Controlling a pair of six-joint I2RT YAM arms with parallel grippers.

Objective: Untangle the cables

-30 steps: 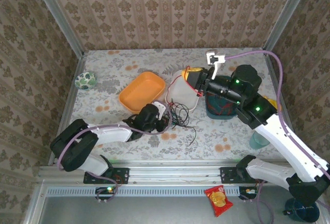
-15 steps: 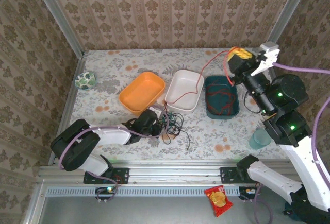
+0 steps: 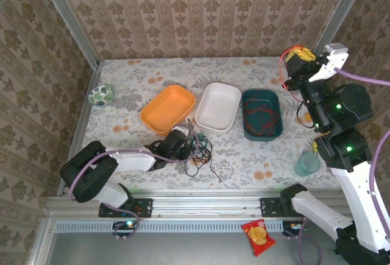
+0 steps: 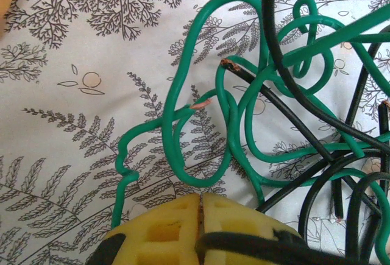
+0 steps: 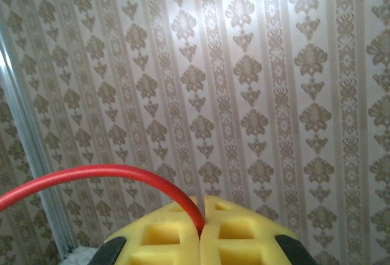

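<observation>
A tangle of green and black cables (image 3: 198, 150) lies on the flowered table in front of the white tray. My left gripper (image 3: 184, 145) rests low at the tangle's left edge. In the left wrist view its yellow pads (image 4: 164, 228) are pressed together, and a black cable (image 4: 256, 243) comes out of the seam; green cable (image 4: 173, 131) loops lie just ahead. My right gripper (image 3: 300, 55) is raised high at the back right, shut on a red cable (image 5: 91, 176) that curls down beside it (image 3: 281, 69). More red cable lies in the teal tray (image 3: 262, 133).
An orange tray (image 3: 167, 108) and a white tray (image 3: 218, 108) sit left of the teal one. A green-patterned ball (image 3: 100, 94) is at the far left, a pale cup (image 3: 306, 164) at the right edge. A snack packet (image 3: 258, 236) lies below the table rail.
My right gripper swung from over the white tray up to the back right, drawing the red cable out of the tangle. The left gripper stayed at the tangle, which shifted slightly.
</observation>
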